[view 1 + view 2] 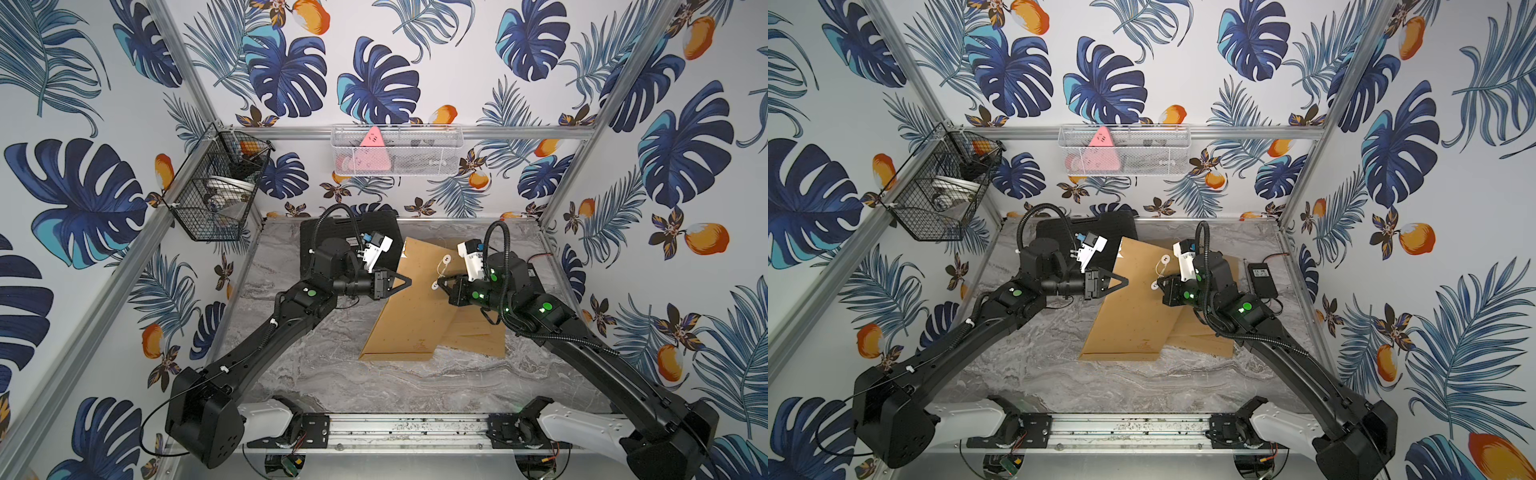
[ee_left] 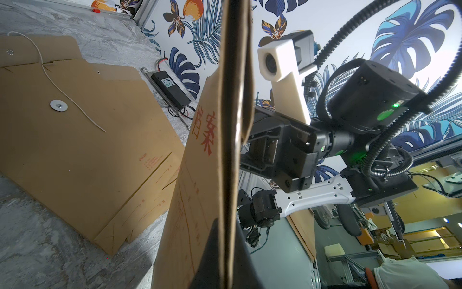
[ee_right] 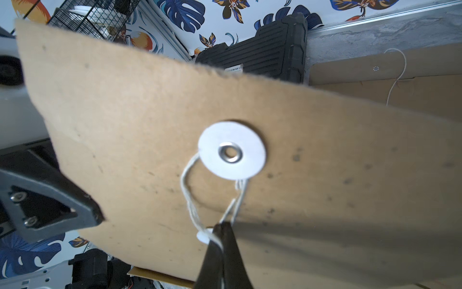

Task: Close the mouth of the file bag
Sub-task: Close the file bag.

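Left gripper is clamped on the side edge of the file bag, with its fingers pressed shut on the brown card. In the left wrist view that edge runs straight up between the fingers.

The bag stands tilted. Its bottom edge is down on the table, and its mouth end is up in the air between the two sets of fingertips.

Over to the right gripper: its fingers are closed to a point, pinching the white string. The string comes out from under the upper disc, which sits just beyond those fingertips. It loops down and passes the lower disc, which sits right against the tips. Whether the string is wound round that lower disc, I cannot tell.

Both top views show the two grippers facing each other across the bag, close but apart.

Below and behind the right fingers, a second bag lies flat on the table with its own string loose. A black case stands beyond the left fingers, and a power brick lies outside the right arm.
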Robot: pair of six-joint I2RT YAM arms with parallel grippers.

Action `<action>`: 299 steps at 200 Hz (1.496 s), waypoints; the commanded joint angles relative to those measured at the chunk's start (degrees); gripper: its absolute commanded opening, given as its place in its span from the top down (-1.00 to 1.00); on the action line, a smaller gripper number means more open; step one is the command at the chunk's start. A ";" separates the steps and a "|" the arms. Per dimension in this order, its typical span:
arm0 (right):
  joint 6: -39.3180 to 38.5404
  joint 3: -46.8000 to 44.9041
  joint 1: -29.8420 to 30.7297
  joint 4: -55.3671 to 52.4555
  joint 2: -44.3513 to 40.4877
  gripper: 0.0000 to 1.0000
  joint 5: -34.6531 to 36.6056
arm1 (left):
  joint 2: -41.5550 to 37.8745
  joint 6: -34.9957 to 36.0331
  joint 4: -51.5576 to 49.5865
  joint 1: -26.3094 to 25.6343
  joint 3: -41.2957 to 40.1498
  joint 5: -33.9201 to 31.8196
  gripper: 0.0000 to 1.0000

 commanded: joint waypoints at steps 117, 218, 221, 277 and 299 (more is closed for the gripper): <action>2.40 1.50 -4.05 -0.19 1.62 1.00 -2.04 | -1.47 1.57 2.01 0.91 1.94 4.16 1.00; -4.12 13.62 -8.05 -15.04 3.80 1.00 1.12 | -2.20 8.11 -5.05 3.41 2.79 2.91 1.00; -4.06 14.07 -8.31 -15.36 4.12 1.00 1.10 | -2.24 8.28 -5.23 3.44 2.84 2.99 1.00; -4.41 24.91 -9.09 -24.32 11.68 1.00 0.69 | -2.29 11.81 -8.28 3.18 1.97 2.21 1.00; -4.07 27.95 -8.92 -26.50 13.93 1.00 -2.36 | -1.85 12.52 -8.55 2.49 2.31 1.10 1.00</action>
